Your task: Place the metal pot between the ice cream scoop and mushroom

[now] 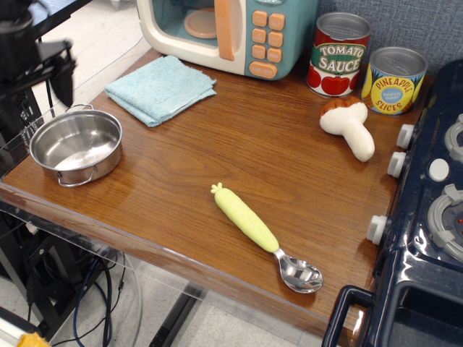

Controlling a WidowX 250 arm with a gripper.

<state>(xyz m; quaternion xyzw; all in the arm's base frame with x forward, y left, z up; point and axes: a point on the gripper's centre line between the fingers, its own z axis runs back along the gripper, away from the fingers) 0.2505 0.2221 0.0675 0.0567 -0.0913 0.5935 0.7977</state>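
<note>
The metal pot [76, 147] is shallow, shiny and empty, and sits at the table's left front corner with its two wire loop handles showing. The ice cream scoop [263, 236] lies near the front edge, with its yellow-green handle pointing back left and its metal bowl to the front right. The mushroom [349, 126] lies on its side at the right, in front of the cans. My black gripper [40, 85] hangs at the frame's left edge, above and behind the pot. It is apart from the pot, open and empty, and partly cut off.
A light blue folded cloth [160, 88] lies behind the pot. A toy microwave [231, 32] stands at the back, with a tomato sauce can [339, 54] and a pineapple can [393, 80] to its right. A dark blue toy stove [427, 217] borders the right side.
</note>
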